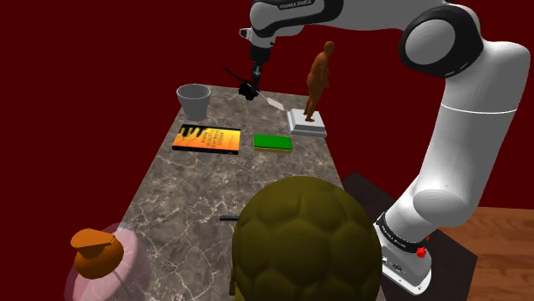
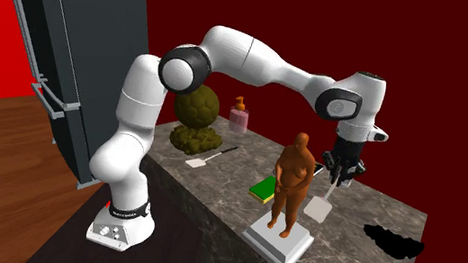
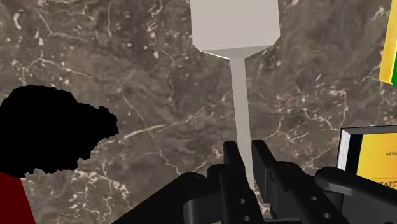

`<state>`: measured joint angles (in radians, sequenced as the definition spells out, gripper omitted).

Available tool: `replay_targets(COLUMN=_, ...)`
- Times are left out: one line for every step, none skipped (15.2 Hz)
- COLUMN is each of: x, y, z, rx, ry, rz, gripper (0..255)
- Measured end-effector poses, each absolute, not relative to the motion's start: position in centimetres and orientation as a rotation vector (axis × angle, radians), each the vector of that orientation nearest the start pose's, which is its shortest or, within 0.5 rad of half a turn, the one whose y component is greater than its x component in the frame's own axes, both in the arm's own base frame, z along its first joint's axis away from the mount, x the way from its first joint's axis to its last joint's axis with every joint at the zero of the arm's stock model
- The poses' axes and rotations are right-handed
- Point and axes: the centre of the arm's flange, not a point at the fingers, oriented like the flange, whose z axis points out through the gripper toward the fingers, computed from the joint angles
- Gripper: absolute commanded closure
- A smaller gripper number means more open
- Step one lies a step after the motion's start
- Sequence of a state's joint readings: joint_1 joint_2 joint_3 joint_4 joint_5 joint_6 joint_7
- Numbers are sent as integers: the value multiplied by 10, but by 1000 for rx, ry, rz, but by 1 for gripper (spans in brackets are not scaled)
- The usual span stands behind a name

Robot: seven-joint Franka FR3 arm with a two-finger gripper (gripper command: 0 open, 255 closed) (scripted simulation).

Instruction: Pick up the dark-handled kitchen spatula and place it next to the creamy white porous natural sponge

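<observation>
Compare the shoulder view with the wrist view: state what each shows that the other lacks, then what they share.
Shoulder view's extras: a grey cup, a brown figurine, an orange-capped dispenser, the white arm. Wrist view's extras: the white page edge of the book. Shared: gripper, spatula, book, marbled table.

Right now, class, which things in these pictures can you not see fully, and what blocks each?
held spatula: wrist view, handle end hidden by the gripper.
second spatula: shoulder view, mostly hidden behind the olive domed object.
book: wrist view, cut off by the picture's edge.
</observation>
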<state>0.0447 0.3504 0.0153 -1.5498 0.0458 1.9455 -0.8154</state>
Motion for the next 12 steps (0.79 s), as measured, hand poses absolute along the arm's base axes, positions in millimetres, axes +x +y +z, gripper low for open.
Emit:
replay_targets(x=671, y=41, z=450, rx=-2829, ry=-1296, rz=-93, gripper=255)
replay_targets(x=673, y=40, z=446, rx=-2829, ry=-1296, rz=-93, gripper=255)
replay_targets(x=673, y=40, z=441, rx=-2829, ry=-1297, rz=-93, gripper=255)
replay_targets(x=674, y=39, z=437, rx=-2829, ry=-1297, rz=-93, gripper=255)
replay_targets(x=674, y=40, z=431, rx=-2829, ry=-1297, rz=-93, gripper=255)
replay_targets(x=673, y=39, z=425, rx=-2829, ry=-1297, rz=-93, gripper=255)
replay_targets(x=673, y=40, z=420, rx=-2829, ry=-1297, rz=-93, gripper=255)
replay_targets(x=673, y=40, z=416, rx=-2829, ry=-1297, rz=-93, gripper=255)
replay_targets(x=673, y=40, z=410, rx=-2829, ry=-1297, rz=-93, gripper=255)
replay_targets(x=673, y=39, z=405, rx=-2829, ry=-1297, rz=-93, gripper=255)
replay_targets(x=672, y=40, z=400, rx=-2829, ry=-1297, rz=-93, gripper=255)
replay_targets(x=673, y=40, z=394, rx=-2829, ry=-1297, rz=-93, gripper=255)
